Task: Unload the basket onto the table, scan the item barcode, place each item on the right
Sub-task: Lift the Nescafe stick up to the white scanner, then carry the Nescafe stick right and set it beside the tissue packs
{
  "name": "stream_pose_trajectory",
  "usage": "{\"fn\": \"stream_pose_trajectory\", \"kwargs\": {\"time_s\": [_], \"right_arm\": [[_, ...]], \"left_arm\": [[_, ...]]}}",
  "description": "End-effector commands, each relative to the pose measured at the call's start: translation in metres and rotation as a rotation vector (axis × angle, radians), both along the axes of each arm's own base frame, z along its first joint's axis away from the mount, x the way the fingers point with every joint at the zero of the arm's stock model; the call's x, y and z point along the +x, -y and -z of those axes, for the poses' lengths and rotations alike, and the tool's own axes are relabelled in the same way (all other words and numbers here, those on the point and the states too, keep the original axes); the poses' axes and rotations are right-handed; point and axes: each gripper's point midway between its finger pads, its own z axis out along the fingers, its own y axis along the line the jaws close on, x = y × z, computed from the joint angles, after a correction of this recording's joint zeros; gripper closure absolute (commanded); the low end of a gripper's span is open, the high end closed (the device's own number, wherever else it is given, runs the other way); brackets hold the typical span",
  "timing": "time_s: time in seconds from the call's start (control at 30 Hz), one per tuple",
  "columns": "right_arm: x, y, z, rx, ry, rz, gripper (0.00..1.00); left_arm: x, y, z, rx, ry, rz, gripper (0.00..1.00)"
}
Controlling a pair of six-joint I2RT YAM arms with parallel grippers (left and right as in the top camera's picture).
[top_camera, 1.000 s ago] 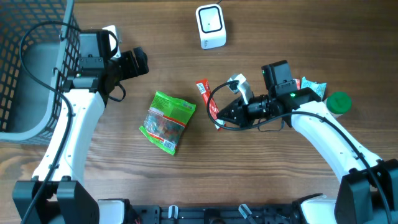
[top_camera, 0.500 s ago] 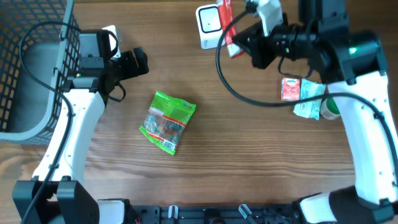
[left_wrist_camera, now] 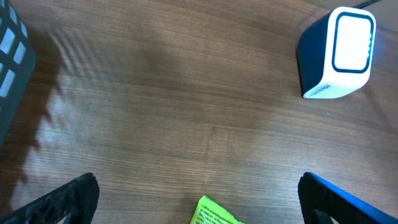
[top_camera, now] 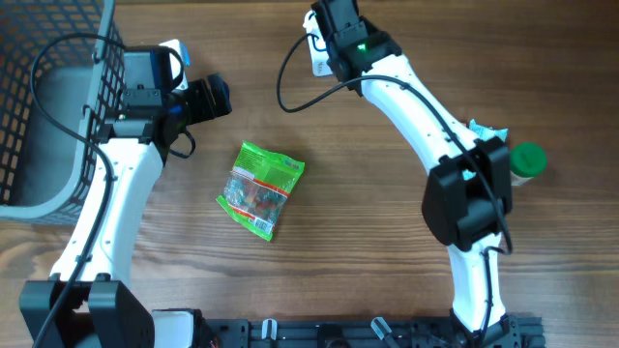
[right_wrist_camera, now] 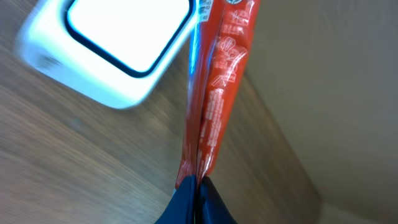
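A green snack bag (top_camera: 261,188) lies flat on the wooden surface (top_camera: 348,261), left of centre; a dark wire basket (top_camera: 24,92) sits at the far left edge; a green-capped bottle (top_camera: 527,159) stands at the right, a pale packet (top_camera: 486,130) just beside it.

Bright, even light; scanner (right_wrist_camera: 118,43) smeared in right wrist view.

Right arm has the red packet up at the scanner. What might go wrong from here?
1. The right tool pinches the red packet only at its very end, so the long free part may swing or slip out.
2. In the wrist view the packet crosses only a corner of the scanner window, and no barcode is visible, so the code may not face the window and the read may fail.
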Motion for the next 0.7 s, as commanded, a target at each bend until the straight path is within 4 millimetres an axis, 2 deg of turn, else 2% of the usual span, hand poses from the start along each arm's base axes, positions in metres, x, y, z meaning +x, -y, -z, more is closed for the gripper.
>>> {"fn": "stream_pose_trajectory", "kwargs": {"time_s": [0.0,0.17,0.33,0.43,0.6,0.67], "right_arm": [[0.010,0.010,0.006,-0.124,0.029,0.014,0.96],[0.022,0.013,0.023,-0.240,0.065,0.031,0.96],[0.017,-0.011,0.053,-0.324,0.037,-0.025,0.96],[0.013,-0.015,0.066,-0.358,0.007,-0.046,0.96],[0.012,-0.015,0.066,-0.372,0.007,-0.047,0.96],[0.013,-0.015,0.054,-0.301,0.059,0.015,0.96]], "left_arm": [[0.001,-0.001,0.001,0.007,0.001,0.011,0.00],[0.001,-0.001,0.001,0.007,0.001,0.011,0.00],[0.001,-0.001,0.001,0.007,0.001,0.011,0.00],[0.001,-0.001,0.001,0.007,0.001,0.011,0.00],[0.000,-0.001,0.001,0.007,0.001,0.011,0.00],[0.001,-0.001,0.001,0.007,0.001,0.011,0.00]]}}
